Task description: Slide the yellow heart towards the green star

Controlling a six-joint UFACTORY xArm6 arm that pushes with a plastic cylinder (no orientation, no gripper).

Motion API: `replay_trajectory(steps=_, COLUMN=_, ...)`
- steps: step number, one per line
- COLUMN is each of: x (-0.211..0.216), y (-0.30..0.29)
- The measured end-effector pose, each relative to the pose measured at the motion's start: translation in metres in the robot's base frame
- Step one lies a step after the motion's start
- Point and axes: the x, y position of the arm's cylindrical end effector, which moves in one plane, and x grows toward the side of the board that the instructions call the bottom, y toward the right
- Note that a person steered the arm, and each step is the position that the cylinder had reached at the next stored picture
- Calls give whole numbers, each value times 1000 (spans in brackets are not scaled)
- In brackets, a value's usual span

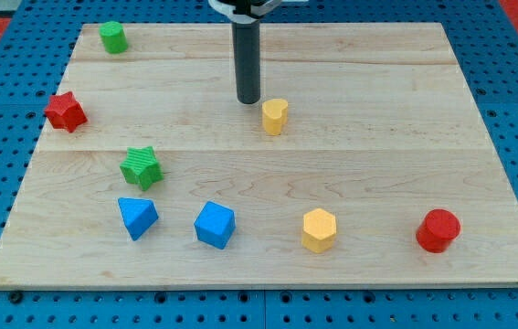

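The yellow heart (275, 116) stands on the wooden board (377, 137) a little above its middle. The green star (141, 168) lies down and to the view's left of it, well apart. My tip (248, 100) is the lower end of the dark rod. It rests just to the upper left of the yellow heart, with a small gap between them.
A green cylinder (112, 37) is at the top left and a red star (65, 111) at the left edge. Along the bottom lie a blue triangle (137, 217), a blue cube (215, 225), a yellow hexagon (319, 229) and a red cylinder (438, 230).
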Motion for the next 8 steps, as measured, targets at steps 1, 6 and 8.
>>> replay_trajectory(steps=1, x=21, y=52)
replay_trajectory(steps=6, x=53, y=77)
replay_trajectory(steps=8, x=37, y=-33)
